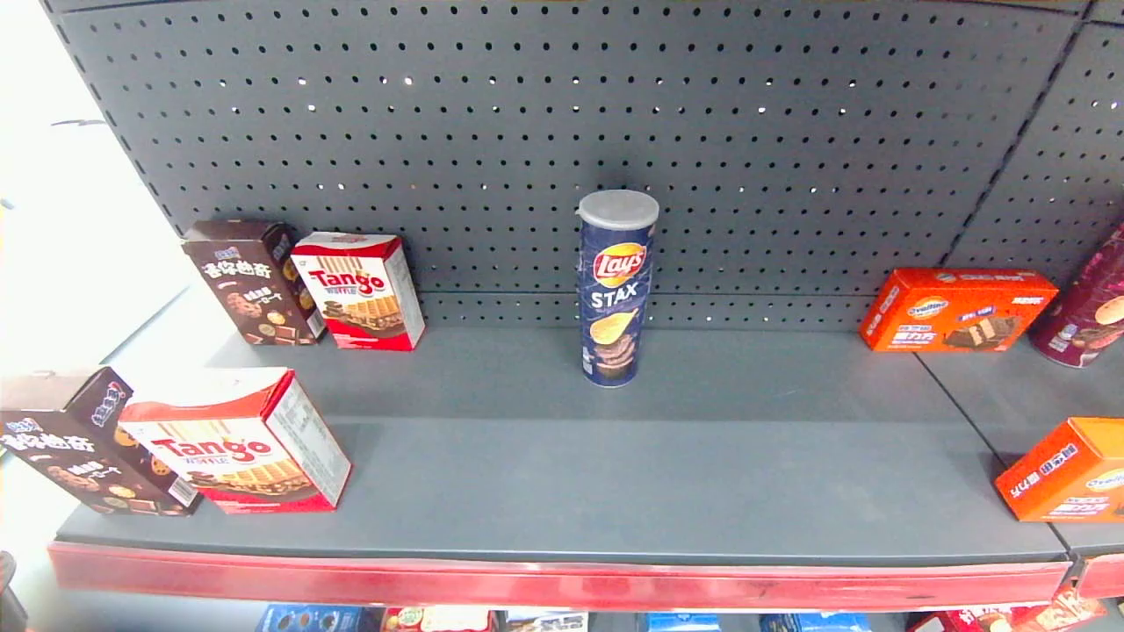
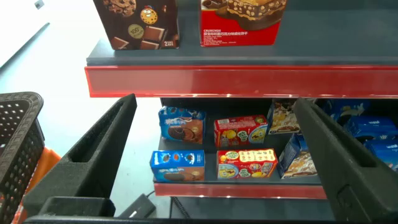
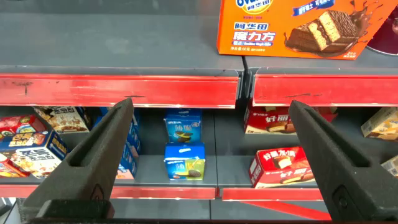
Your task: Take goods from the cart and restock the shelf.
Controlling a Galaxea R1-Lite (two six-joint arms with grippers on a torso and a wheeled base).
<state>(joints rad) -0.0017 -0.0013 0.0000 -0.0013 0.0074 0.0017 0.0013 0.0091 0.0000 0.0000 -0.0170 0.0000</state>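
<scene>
A tall blue chip can (image 1: 616,288) with a grey lid stands upright at the middle back of the grey shelf (image 1: 562,491). Red wafer boxes (image 1: 239,449) (image 1: 360,288) and brown cookie boxes (image 1: 70,443) (image 1: 250,279) stand on the shelf's left side. Orange boxes (image 1: 957,309) (image 1: 1067,470) sit on the right. My left gripper (image 2: 214,168) is open with nothing between its fingers, below the shelf's red front edge (image 2: 242,81). My right gripper (image 3: 208,168) is open and empty too, facing the lower shelves under an orange box (image 3: 292,28).
A black mesh cart basket (image 2: 18,149) shows beside the left gripper. Lower shelves hold blue, red and yellow snack boxes (image 2: 239,146) (image 3: 185,162). A dark red can (image 1: 1089,307) stands at the far right. Pegboard (image 1: 562,132) backs the shelf.
</scene>
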